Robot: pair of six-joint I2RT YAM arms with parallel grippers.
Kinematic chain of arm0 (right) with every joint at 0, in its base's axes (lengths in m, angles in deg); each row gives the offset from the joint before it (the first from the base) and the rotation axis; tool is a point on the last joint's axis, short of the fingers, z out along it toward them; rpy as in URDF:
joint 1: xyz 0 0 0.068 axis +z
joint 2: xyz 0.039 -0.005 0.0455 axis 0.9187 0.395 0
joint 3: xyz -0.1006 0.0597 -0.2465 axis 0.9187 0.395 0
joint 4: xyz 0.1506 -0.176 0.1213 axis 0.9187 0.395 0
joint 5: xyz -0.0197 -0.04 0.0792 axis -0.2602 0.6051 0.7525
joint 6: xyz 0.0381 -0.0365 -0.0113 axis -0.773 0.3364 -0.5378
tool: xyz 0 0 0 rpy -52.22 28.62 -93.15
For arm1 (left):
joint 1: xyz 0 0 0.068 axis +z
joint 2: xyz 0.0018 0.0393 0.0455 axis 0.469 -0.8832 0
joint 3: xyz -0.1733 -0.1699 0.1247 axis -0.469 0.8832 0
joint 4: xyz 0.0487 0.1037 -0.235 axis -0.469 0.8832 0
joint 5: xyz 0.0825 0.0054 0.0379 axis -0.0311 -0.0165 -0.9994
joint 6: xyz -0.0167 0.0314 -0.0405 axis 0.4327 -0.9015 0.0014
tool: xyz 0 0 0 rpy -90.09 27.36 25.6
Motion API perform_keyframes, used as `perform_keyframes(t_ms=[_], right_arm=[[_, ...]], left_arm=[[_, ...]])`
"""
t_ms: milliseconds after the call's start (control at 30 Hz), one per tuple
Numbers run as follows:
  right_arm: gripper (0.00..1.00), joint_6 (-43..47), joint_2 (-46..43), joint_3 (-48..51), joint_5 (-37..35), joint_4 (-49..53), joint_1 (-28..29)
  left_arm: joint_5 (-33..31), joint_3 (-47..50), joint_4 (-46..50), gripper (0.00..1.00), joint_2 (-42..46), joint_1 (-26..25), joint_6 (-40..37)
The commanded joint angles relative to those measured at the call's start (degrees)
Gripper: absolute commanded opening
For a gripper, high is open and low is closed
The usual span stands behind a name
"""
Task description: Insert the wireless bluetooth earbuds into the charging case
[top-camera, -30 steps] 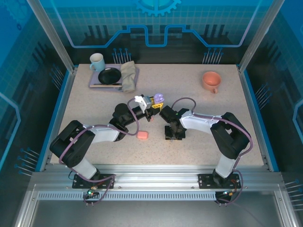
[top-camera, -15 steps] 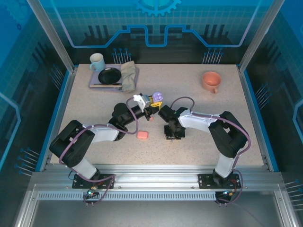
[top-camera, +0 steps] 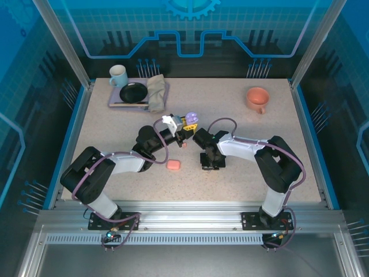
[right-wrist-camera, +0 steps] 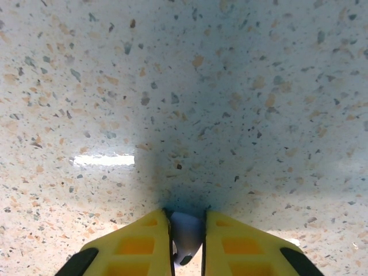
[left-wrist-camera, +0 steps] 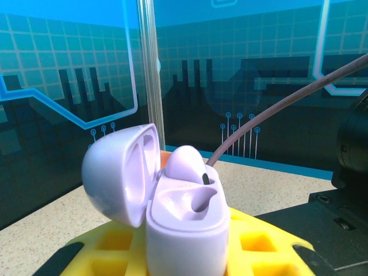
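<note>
My left gripper (left-wrist-camera: 185, 261) is pressed tight on the lilac case (left-wrist-camera: 187, 224), low in the middle of the left wrist view. A yellow finger (left-wrist-camera: 109, 253) sits on each side of it. The case stands up, with its lid (left-wrist-camera: 118, 172) swung open to the left. One earbud (left-wrist-camera: 185, 164) sits in the case, and the hole in front of it is bare. A mauve cable (left-wrist-camera: 276, 109) runs across the upper right.

My right gripper (right-wrist-camera: 187, 244) points down at the table (right-wrist-camera: 230, 86). Its yellow fingers (right-wrist-camera: 138, 244) are almost together and pinch a second earbud (right-wrist-camera: 185, 233), at the bottom middle of the right wrist view. I cannot tell if it touches the table.

From the top, both grippers are near the middle, close to each other. A pink earbud (top-camera: 185, 145) lies between them. A pink case (top-camera: 173, 165) lies just below it. An orange cup (top-camera: 257, 99) stands at the upper right. A tray (top-camera: 115, 104) with a mug (top-camera: 118, 75), a plate (top-camera: 134, 92) and a cloth (top-camera: 155, 92) is at the upper left, well apart.
</note>
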Motion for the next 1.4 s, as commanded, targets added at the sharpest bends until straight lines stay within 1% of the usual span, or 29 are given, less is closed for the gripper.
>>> perform_keyframes(t_ms=[0,333,600,800,933,1100,1367], right_arm=[[0.16,-1.1,-1.2,0.3,-3.2,-0.7,1.6],[0.16,-0.7,-7.7,3.2,-7.7,-0.8,0.3],[0.16,0.6,-16.0,5.8,-10.4,-1.2,-2.6],[0.16,2.4,-22.3,5.4,-10.3,0.2,-5.3],[0.16,4.1,-25.6,3.3,-9.1,1.0,-7.0],[0.16,6.6,-28.3,-2.0,-7.4,2.1,-8.6],[0.17,9.7,-29.7,-11.5,-3.7,2.7,-10.0]], left_arm=[[0.4,-0.1,-1.7,0.00,0.3,-0.1,1.2],[0.4,-0.3,-0.9,0.00,0.3,-0.1,1.4],[0.3,0.1,-0.2,0.00,-0.1,-0.1,1.2],[0.6,-0.1,-0.5,0.00,-2.0,-0.1,1.6],[1.1,-0.4,-1.4,0.00,-4.2,-0.1,2.5],[2.7,-1.5,-1.8,0.00,-7.3,-0.1,3.5],[6.3,-4.3,-1.7,0.00,-11.2,-0.4,5.0]])
